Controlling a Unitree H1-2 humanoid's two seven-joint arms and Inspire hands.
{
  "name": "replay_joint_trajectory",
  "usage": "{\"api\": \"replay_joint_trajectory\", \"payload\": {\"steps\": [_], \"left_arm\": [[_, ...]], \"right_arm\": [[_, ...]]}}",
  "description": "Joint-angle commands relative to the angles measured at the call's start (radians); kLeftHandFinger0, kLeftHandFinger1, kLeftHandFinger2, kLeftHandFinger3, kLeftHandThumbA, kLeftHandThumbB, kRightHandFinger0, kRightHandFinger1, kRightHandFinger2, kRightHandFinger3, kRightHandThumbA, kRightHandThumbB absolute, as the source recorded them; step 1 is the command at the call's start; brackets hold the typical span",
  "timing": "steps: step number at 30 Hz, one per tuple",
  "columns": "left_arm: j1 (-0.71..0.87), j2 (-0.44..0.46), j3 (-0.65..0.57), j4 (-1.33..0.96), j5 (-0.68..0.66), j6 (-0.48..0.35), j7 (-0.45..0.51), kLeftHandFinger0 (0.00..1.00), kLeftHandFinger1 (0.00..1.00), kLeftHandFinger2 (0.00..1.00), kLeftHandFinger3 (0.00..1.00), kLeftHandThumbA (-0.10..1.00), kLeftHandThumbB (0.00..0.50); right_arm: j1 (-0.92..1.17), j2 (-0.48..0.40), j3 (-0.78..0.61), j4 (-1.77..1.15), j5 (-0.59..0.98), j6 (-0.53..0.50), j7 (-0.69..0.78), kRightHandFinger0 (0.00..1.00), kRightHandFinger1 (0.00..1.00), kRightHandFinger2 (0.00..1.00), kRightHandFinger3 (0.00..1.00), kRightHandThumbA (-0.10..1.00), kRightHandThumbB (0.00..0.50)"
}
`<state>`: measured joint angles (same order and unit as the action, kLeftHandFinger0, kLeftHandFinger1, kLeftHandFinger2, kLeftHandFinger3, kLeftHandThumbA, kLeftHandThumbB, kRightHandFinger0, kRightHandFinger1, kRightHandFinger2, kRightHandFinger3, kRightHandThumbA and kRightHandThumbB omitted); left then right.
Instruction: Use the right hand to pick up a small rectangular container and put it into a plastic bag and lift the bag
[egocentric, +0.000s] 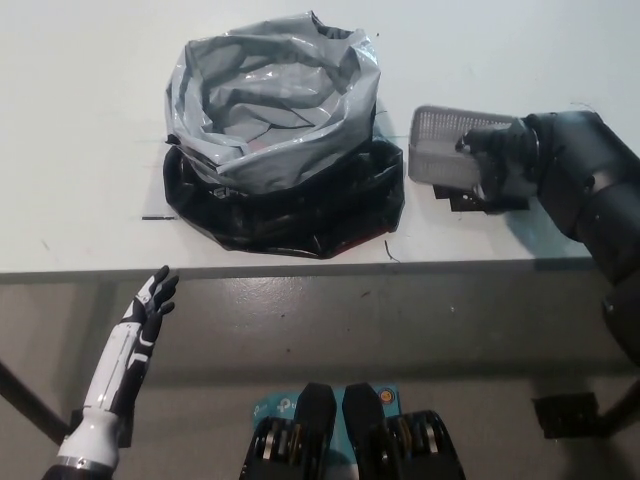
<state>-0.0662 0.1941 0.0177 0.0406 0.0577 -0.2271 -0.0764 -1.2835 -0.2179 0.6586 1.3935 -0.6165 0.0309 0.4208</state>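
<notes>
Item: mesh container (440, 150), light, stiff, perforated; I am gripping its near rim with my right hand (500, 165), tilting it off the counter (80, 120), plastic bag (270, 110) leftward. Left hand (150, 310) is idling, fingers apart.

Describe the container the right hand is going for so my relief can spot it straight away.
Start at the big crumpled grey and black plastic bag in the middle of the white table. Just to its right sits a small grey rectangular mesh basket, tilted, with the black right hand closed on its right end. It is the only rigid, perforated box there.
</notes>
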Motion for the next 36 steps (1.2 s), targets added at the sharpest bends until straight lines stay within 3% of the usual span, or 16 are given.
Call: {"api": "replay_joint_trajectory", "payload": {"steps": [1,4,5,8,9,11,12,14,18,21,24,26,28,29,35,36], "left_arm": [[-0.033,0.019,0.005,-0.022,0.01,-0.016,0.0,1.0,1.0,1.0,1.0,1.0,0.24],[-0.035,0.02,0.004,-0.029,0.003,-0.001,-0.006,1.0,1.0,1.0,1.0,1.0,0.229],[-0.035,0.019,0.003,-0.031,-0.001,0.001,-0.008,1.0,1.0,1.0,1.0,1.0,0.215],[-0.037,0.019,0.003,-0.031,-0.003,0.0,-0.009,1.0,1.0,1.0,1.0,1.0,0.211],[-0.039,0.02,0.003,-0.033,-0.003,0.007,-0.01,1.0,1.0,1.0,1.0,1.0,0.211],[-0.041,0.02,0.002,-0.034,-0.002,0.008,-0.009,1.0,1.0,1.0,1.0,1.0,0.2],[-0.041,0.02,0.002,-0.035,-0.006,0.009,-0.011,1.0,1.0,1.0,1.0,1.0,0.197],[-0.043,0.02,0.002,-0.034,-0.008,0.01,-0.012,1.0,1.0,1.0,1.0,1.0,0.193],[-0.047,0.02,0.001,-0.031,-0.011,0.009,-0.014,1.0,1.0,1.0,1.0,1.0,0.2],[-0.052,0.023,0.002,-0.023,-0.019,0.0,-0.018,1.0,1.0,1.0,1.0,1.0,0.19],[-0.054,0.026,0.003,-0.024,-0.022,-0.003,-0.021,1.0,1.0,1.0,1.0,1.0,0.187],[-0.055,0.025,0.002,-0.024,-0.021,0.001,-0.021,1.0,1.0,1.0,1.0,1.0,0.189],[-0.055,0.024,0.002,-0.026,-0.021,0.005,-0.021,1.0,1.0,1.0,1.0,1.0,0.186],[-0.054,0.025,0.0,-0.025,-0.02,0.003,-0.023,1.0,1.0,1.0,1.0,1.0,0.182],[-0.046,0.023,0.004,-0.021,-0.034,-0.006,-0.027,0.98,1.0,1.0,1.0,1.0,0.175],[-0.042,0.022,0.004,-0.027,-0.029,-0.004,-0.024,0.97,1.0,1.0,1.0,1.0,0.166]], "right_arm": [[-0.011,-0.014,-0.089,-0.001,0.093,-0.017,0.029,0.0,0.19,0.47,0.74,-0.1,0.181],[-0.018,-0.024,-0.171,-0.005,0.142,0.017,0.077,0.0,0.1,0.43,0.33,-0.1,0.182],[-0.024,-0.031,-0.207,-0.004,0.164,0.041,0.095,0.0,0.1,0.51,0.3,-0.1,0.182],[-0.029,-0.041,-0.256,-0.006,0.185,0.062,0.101,0.0,0.04,0.49,0.41,-0.1,0.171],[-0.032,-0.047,-0.277,-0.009,0.194,0.066,0.101,0.0,0.06,0.52,0.63,-0.1,0.158],[-0.038,-0.056,-0.301,-0.01,0.207,0.075,0.107,0.0,0.08,0.52,0.74,-0.1,0.15],[-0.04,-0.061,-0.316,-0.01,0.215,0.08,0.111,0.0,0.07,0.5,0.52,-0.1,0.147],[-0.043,-0.066,-0.328,-0.01,0.218,0.08,0.125,0.0,0.04,0.46,0.49,-0.1,0.138],[-0.052,-0.075,-0.378,-0.01,0.258,0.126,0.161,0.0,0.0,0.36,0.73,-0.1,0.126],[-0.053,-0.078,-0.427,-0.009,0.298,0.151,0.168,0.0,0.0,0.36,0.59,-0.1,0.161],[-0.054,-0.083,-0.543,-0.006,0.402,0.214,0.175,0.0,0.01,0.45,0.72,-0.1,0.141],[-0.047,-0.091,-0.68,-0.004,0.521,0.272,0.157,0.0,0.07,0.53,0.74,-0.1,0.204],[-0.041,-0.097,-0.746,-0.005,0.568,0.275,0.186,0.0,0.07,0.51,0.61,-0.1,0.185],[-0.032,-0.106,-0.834,-0.006,0.642,0.289,0.203,0.0,0.05,0.47,0.4,-0.1,0.163],[-0.01,-0.113,-1.185,-0.027,0.908,0.341,0.193,0.0,0.09,0.57,0.44,-0.1,0.143],[-0.015,-0.113,-1.248,-0.032,0.949,0.362,0.18,0.0,0.1,0.58,0.34,-0.1,0.141]]}}
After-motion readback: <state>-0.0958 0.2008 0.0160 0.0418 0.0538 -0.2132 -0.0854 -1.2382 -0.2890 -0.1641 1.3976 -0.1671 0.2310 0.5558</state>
